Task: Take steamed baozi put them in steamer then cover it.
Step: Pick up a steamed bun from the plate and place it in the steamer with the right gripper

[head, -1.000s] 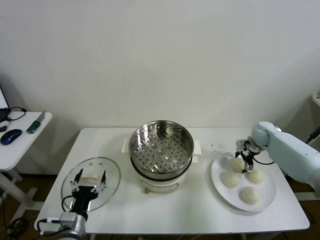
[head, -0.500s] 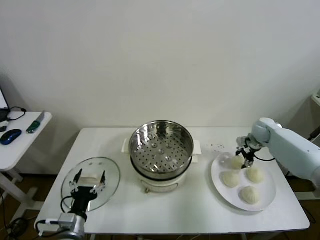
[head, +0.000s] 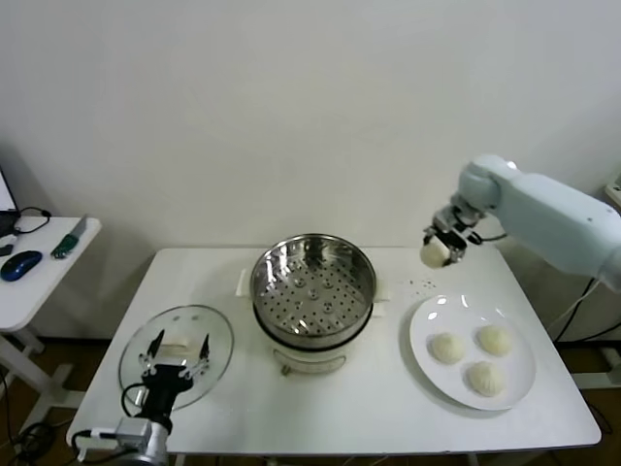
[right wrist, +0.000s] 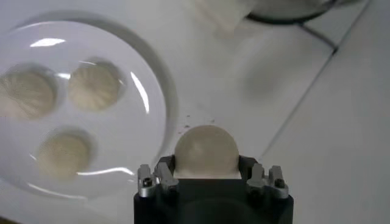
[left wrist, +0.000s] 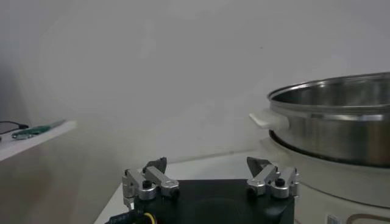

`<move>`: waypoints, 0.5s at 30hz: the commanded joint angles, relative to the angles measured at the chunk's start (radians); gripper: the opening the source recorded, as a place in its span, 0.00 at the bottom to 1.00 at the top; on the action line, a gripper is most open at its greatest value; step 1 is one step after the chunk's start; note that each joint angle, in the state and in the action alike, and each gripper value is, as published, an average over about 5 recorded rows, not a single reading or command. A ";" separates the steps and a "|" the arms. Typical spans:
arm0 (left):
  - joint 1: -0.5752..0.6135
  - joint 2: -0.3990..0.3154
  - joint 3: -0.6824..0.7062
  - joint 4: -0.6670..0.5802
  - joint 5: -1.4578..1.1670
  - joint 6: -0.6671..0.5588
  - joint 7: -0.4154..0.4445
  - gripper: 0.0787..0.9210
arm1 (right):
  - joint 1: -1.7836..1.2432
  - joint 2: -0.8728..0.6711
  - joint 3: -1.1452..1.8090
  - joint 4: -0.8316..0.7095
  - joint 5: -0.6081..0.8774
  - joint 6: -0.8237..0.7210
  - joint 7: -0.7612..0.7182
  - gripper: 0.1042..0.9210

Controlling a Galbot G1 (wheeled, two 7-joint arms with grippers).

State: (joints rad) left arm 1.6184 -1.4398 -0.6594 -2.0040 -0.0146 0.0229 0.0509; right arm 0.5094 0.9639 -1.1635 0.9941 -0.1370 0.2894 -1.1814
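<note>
The right end effector (head: 437, 249) is gripping one baozi (head: 432, 254) between its closed-in fingers, hanging in the air at right of centre in the head view, above the worktop (head: 388, 408) and between the steamer (head: 313, 280) and the white plate (head: 423, 351). In the right wrist view the bun (right wrist: 206, 150) is sitting snugly between the fingers. Three more baozi (head: 447, 348) are lying on the plate at lower right.

To do this step well, the arm probably needs to be carrying the bun across at a height that is clearing the steamer's rim, then lowering it onto a bare part of the perforated tray, away from the wall, leaving room for the others. The grip looks light; squeezing harder would likely be denting the soft dough.

The left end effector (head: 177, 357) is waiting with fingers spread wide at lower left, over the glass cover (head: 215, 335) lying flat on the worktop.

The worktop is white and smooth, standing against a plain pale wall. A small side table (head: 39, 282) at far left is holding a mouse (head: 21, 264) and cables.
</note>
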 commanded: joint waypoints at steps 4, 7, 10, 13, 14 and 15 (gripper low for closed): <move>0.022 0.006 0.001 -0.010 -0.001 -0.002 0.001 0.88 | 0.201 0.333 -0.098 0.061 -0.092 0.305 -0.001 0.70; 0.027 0.006 0.001 -0.010 -0.001 -0.002 0.001 0.88 | 0.165 0.382 -0.067 0.094 -0.154 0.340 0.013 0.70; 0.030 0.007 0.001 -0.012 -0.001 -0.001 0.001 0.88 | 0.123 0.410 -0.047 0.116 -0.216 0.360 0.028 0.71; 0.032 0.007 0.001 -0.017 -0.001 0.001 0.000 0.88 | 0.062 0.430 -0.021 0.113 -0.299 0.382 0.038 0.71; 0.033 0.008 0.001 -0.019 -0.001 0.002 0.000 0.88 | 0.043 0.436 -0.015 0.108 -0.321 0.387 0.041 0.71; 0.033 0.009 0.001 -0.020 -0.002 0.003 0.000 0.88 | 0.023 0.441 -0.010 0.101 -0.343 0.393 0.046 0.71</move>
State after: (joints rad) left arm 1.6462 -1.4332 -0.6594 -2.0184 -0.0156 0.0230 0.0512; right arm 0.5911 1.2782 -1.1937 1.0684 -0.3100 0.5708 -1.1539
